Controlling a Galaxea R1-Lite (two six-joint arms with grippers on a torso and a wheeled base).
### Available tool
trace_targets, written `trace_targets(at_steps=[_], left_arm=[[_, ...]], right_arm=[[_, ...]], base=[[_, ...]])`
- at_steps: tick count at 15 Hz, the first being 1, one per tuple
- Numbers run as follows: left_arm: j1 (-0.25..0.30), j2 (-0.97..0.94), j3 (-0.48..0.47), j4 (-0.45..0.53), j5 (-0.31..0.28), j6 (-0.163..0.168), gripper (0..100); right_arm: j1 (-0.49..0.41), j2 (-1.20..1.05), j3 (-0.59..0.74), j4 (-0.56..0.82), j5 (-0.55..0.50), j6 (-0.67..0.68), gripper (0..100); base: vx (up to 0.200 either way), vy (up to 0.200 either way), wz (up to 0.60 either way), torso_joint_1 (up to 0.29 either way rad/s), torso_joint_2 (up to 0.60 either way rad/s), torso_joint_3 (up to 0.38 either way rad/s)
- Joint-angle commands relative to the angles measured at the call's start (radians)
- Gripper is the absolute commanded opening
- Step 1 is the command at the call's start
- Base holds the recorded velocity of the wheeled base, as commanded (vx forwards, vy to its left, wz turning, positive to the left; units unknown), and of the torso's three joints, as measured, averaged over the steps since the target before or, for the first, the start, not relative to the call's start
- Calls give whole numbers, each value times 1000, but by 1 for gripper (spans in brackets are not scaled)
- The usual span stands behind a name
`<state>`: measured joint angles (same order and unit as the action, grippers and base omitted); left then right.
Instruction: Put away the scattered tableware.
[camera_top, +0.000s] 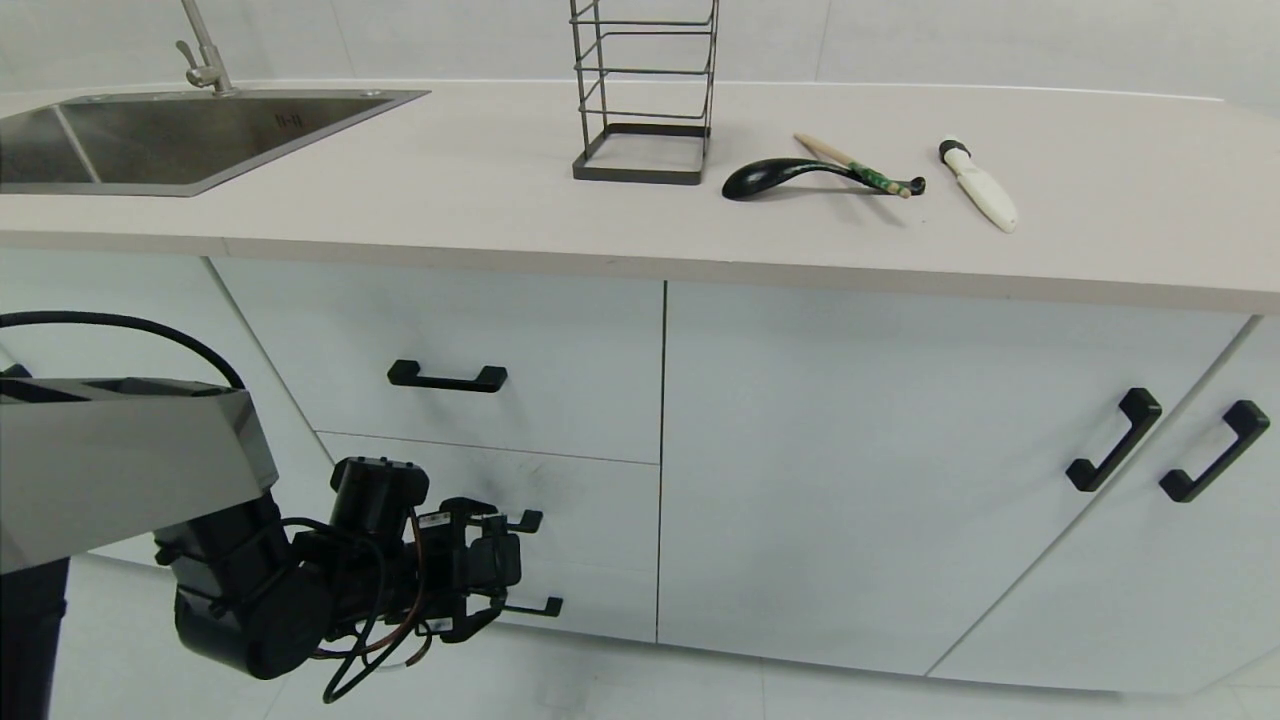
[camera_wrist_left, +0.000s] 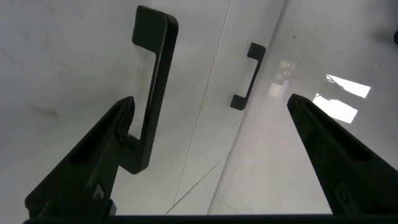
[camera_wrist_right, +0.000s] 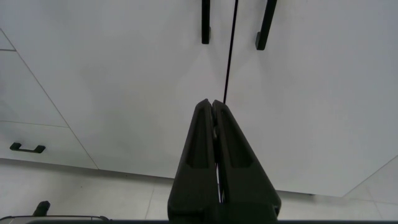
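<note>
A black spoon (camera_top: 775, 176) lies on the white counter (camera_top: 480, 200) with chopsticks (camera_top: 850, 163) resting across its handle. A white brush with a black tip (camera_top: 980, 187) lies to the right of them. A black wire rack (camera_top: 645, 95) stands at the back middle. My left gripper (camera_top: 520, 565) is low in front of the lower drawer, open (camera_wrist_left: 210, 102). The lower drawer's black handle (camera_wrist_left: 152, 93) sits between its fingers, close to one finger (camera_wrist_left: 99, 155). My right gripper (camera_wrist_right: 214, 109) is shut with nothing in it and faces the white cabinet doors.
A steel sink (camera_top: 180, 135) with a tap (camera_top: 205, 55) is set in the counter's left end. The upper drawer has a black handle (camera_top: 447, 377). Two cabinet doors on the right carry black handles (camera_top: 1113, 440) (camera_top: 1213, 450). The floor below is pale tile.
</note>
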<state>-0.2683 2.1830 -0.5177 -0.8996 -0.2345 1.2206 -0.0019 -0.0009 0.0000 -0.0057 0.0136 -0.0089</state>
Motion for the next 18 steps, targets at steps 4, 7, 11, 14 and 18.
trace_targets(at_steps=[4, 7, 11, 14, 18], left_arm=[[-5, 29, -21, -1, 0, 0, 100], [-9, 38, -10, -1, 0, 0, 100], [-9, 40, 24, -1, 0, 0, 100], [-8, 37, 42, -1, 0, 0, 100], [-8, 32, 44, -1, 0, 0, 100]], right_arm=[[0, 1, 0, 0, 0, 0, 0], [0, 1, 0, 0, 0, 0, 0], [-1, 1, 0, 0, 0, 0, 0], [-1, 1, 0, 0, 0, 0, 0], [0, 1, 0, 0, 0, 0, 0]], base=[[0, 0, 0, 0, 0, 0], [0, 0, 0, 0, 0, 0], [0, 0, 0, 0, 0, 0], [0, 0, 0, 0, 0, 0], [0, 0, 0, 0, 0, 0]])
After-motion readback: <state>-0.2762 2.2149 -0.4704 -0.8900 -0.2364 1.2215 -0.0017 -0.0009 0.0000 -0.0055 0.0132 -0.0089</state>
